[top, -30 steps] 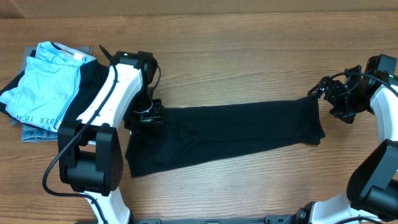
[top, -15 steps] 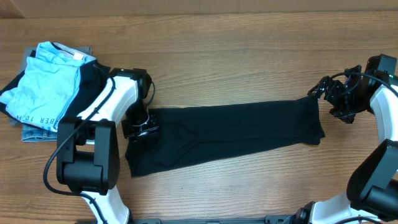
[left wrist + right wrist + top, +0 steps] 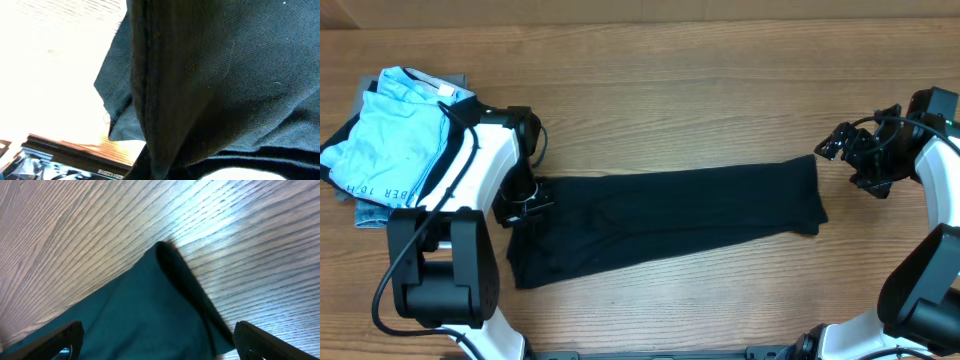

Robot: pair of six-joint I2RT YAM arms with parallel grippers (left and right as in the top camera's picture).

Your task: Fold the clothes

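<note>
A plain black T-shirt (image 3: 670, 215) of soft thin fabric lies on the wooden counter (image 3: 670, 90) as a long, narrow band, stretched between the two sets of fingers. It is widest at the end by the left fingers (image 3: 525, 200) and narrows a little toward the right fingers (image 3: 830, 147). Its surface is mostly smooth, with a few shallow creases near the left fingers, and no print shows. The left fingers are closed together and clamped on the black T-shirt at its upper corner. From there the cloth hangs down in a rounded lower edge. The right fingers stand wide apart and hold nothing, just beyond the far end of the band. In the right wrist view a folded corner of the cloth (image 3: 130, 315) lies flat on the counter between the two fingertips. Whether either tip touches it cannot be told.

In the left wrist view dark cloth (image 3: 225, 75) fills about the right two-thirds of the frame in bunched folds with a stitched seam, so the left fingers cannot be made out there, and the counter beside it is washed out to white. Sleeves and neckline cannot be picked out anywhere. Behind the left fingers, well apart from the band, a light blue folded garment with dark lettering (image 3: 390, 130) lies on a grey-blue denim-like piece (image 3: 375, 212), which is mostly covered. The left arm overlaps the near edge of this pile.
</note>
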